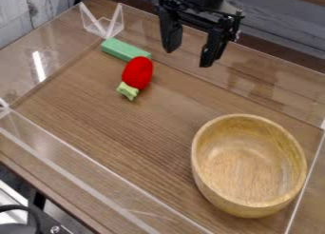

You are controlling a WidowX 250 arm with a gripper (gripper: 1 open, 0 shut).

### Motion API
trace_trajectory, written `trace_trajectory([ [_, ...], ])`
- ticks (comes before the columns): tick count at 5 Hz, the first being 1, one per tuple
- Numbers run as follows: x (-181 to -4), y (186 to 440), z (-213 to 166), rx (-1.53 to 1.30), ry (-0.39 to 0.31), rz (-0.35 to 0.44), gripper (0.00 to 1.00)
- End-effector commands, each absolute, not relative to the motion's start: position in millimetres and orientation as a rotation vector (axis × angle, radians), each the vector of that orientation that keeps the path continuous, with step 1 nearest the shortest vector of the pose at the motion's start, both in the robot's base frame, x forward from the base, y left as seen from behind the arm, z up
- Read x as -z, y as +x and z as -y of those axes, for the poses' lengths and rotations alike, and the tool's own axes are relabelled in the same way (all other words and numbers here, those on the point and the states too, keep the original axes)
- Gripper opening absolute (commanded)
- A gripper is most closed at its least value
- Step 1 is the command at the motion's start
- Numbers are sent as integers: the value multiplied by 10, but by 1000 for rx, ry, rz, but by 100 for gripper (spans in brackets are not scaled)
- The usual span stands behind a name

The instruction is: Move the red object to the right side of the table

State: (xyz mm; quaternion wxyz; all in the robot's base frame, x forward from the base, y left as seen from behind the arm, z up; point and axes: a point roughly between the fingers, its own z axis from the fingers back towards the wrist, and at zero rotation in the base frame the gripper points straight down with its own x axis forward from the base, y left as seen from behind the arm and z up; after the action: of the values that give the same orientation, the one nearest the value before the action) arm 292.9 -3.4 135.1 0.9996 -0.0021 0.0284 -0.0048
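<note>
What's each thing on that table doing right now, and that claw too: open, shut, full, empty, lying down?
Claw: open, holding nothing, hanging above the table.
Red toy fruit: lying on the table, not held, stem end toward the camera.
Green block: lying flat behind the fruit.
Wooden bowl: upright, empty.

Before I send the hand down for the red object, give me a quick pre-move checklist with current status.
1. Hand open: ok, fingers apart.
2. Hand holding nothing: ok.
3. Red object in clear view, nothing on top: ok.
4. Hand above the red object: not ok, it hangs to the right of it in the picture.
5. Green block clear of the red object: cannot tell, they sit very close.
6. Free table on the right side beside the wooden bowl: ok.
</note>
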Motion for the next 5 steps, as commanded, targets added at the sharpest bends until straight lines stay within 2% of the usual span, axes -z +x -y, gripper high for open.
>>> trace_trajectory([
  [1,-1279,2934,-73,-4,0,-68,100],
  [4,-1000,2852,-790,-76,18,-48,100],
  [5,-849,2865,-841,-83,13,-44,100],
])
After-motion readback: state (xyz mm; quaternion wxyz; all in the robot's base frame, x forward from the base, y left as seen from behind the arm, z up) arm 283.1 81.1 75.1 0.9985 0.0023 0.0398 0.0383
